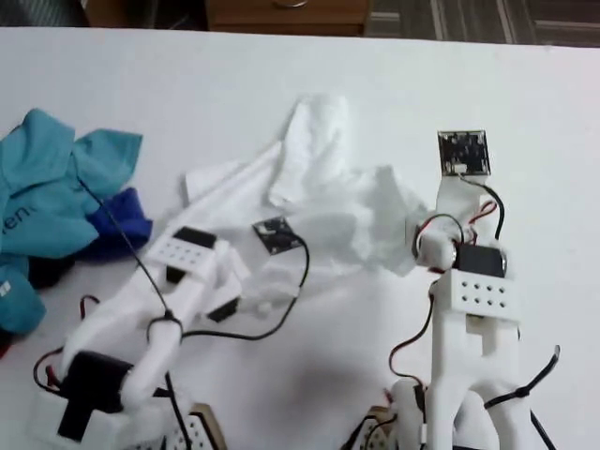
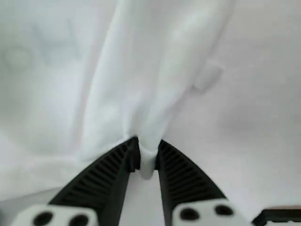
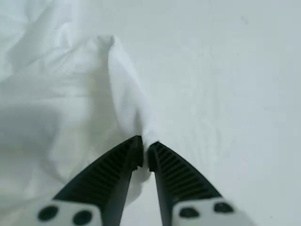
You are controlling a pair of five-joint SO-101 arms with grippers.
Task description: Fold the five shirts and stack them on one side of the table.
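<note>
The table [image 1: 525,94] bears a crumpled white shirt [image 1: 319,178] and teal shirts [image 1: 47,197] heaped at one edge

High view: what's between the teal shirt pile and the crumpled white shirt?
High view shows bare white table, crossed by a thin black cable, between the teal and blue fabric shirt pile and crumpled white fabric shirt.
</note>
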